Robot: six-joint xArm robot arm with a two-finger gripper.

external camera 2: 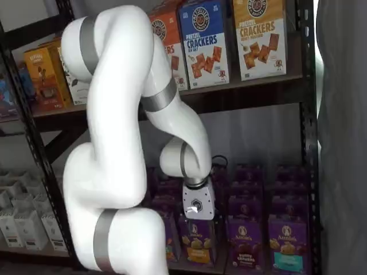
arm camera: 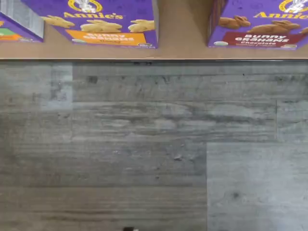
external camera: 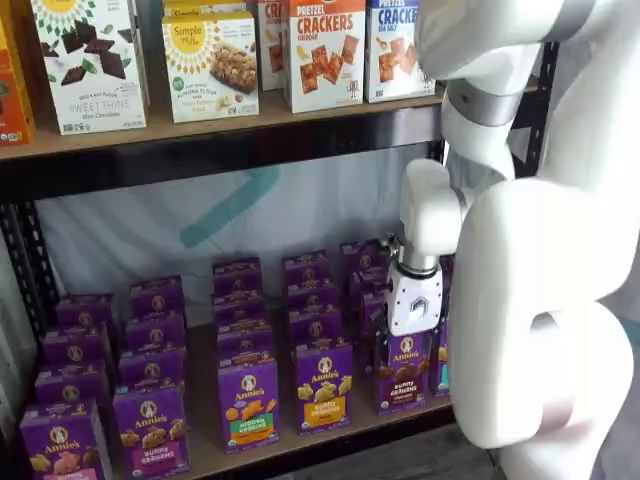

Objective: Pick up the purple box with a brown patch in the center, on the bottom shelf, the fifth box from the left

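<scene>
The purple box (arm camera: 260, 24) with dark brown bunny cookies and a brown "Bunny Grahams" band stands upright at the front of the bottom shelf (arm camera: 183, 43). It shows in both shelf views (external camera: 403, 372) (external camera 2: 243, 243). A purple carton with a yellow band (arm camera: 108, 21) stands beside it across a gap of bare board. My gripper (external camera: 411, 338) hangs in front of the shelf at front-row height, its white body just above the purple box in a shelf view. It shows nearer the yellow-band carton in a shelf view (external camera 2: 198, 224). Its fingers blend into the dark cartons, and no gap shows.
Several rows of purple Annie's cartons (external camera: 150, 330) fill the bottom shelf. Cracker and cookie boxes (external camera: 325, 50) stand on the shelf above. A black upright (external camera 2: 307, 143) stands to the right. Grey wood-look floor (arm camera: 144, 144) lies below the shelf edge. My white arm (external camera 2: 114, 160) stands between cameras and shelves.
</scene>
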